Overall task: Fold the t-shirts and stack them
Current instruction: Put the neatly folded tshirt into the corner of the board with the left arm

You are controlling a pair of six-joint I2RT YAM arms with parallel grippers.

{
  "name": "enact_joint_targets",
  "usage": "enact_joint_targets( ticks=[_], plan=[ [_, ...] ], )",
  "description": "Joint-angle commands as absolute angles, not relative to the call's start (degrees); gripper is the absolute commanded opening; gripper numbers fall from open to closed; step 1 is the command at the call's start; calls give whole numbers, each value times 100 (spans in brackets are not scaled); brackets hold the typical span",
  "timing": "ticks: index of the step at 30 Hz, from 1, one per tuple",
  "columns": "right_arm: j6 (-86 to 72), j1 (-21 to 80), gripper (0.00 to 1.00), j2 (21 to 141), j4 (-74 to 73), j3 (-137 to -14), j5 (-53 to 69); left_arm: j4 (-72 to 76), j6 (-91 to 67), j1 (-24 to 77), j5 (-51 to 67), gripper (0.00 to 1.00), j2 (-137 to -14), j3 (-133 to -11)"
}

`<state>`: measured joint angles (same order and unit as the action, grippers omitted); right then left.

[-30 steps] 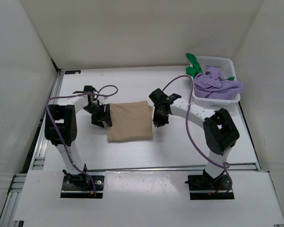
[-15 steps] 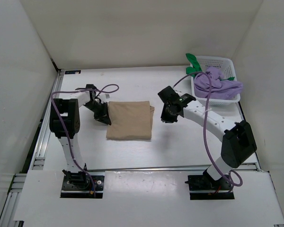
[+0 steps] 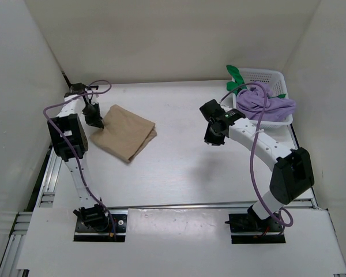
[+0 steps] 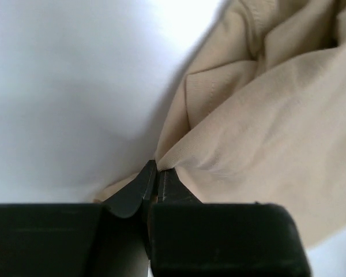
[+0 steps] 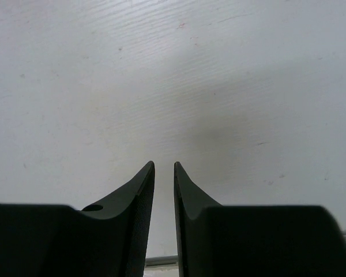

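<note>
Left gripper (image 3: 95,119): far left of the basket (image 3: 275,75), fingers pinched tight on the edge of the tan t-shirt (image 3: 127,134). Shirt folded, lying skewed on the table (image 3: 179,167), well left of the basket; its pinched left edge is partly hidden under the gripper.
Right gripper (image 3: 214,136): near the basket's left side, over bare table, fingers almost together with a thin slit between them, nothing held.
Purple t-shirt (image 3: 265,104): heaped in the basket, spilling over the right rim, lower part hidden.
Green cloth (image 3: 235,81): at the basket's far-left corner, hanging over the left rim.
</note>
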<state>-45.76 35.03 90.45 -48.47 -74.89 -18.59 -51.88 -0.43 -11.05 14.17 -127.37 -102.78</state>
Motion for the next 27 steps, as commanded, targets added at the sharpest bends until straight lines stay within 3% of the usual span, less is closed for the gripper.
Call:
enact_joint_targets(
  ticks=[1, 10, 15, 16, 17, 21, 25, 27],
  plan=[
    [-4421, 3419, 24, 8974, -5089, -7795, -2065, -5037, 0, -1370, 414, 10, -12884, -10765],
    [-4368, 3419, 24, 9571, -5194, -8226, -1942, -4649, 0, -2398, 184, 10, -13175, -11214],
    [-4315, 3419, 24, 9677, -5194, -8350, -1828, -4579, 0, -2461, -78, 10, -13035, -11268],
    [-4315, 3419, 24, 9677, -5194, -8350, -1776, -4579, 0, -2461, -131, 13, -12912, -11268],
    [-4315, 3419, 24, 9677, -5194, -8350, -1775, -4579, 0, -2461, -132, 30, -12824, -11146],
    [-4315, 3419, 24, 9616, -5194, -8350, -1723, -4343, 0, -2295, -429, 63, -12192, -10364],
    [-4368, 3524, 24, 9615, -5194, -8288, -1670, -3684, 0, -1864, -1228, 72, -11603, -9502],
    [-4368, 3577, 24, 9563, -5194, -8288, -1609, -3446, 0, -1706, -1388, 72, -11409, -9352]
  ],
)
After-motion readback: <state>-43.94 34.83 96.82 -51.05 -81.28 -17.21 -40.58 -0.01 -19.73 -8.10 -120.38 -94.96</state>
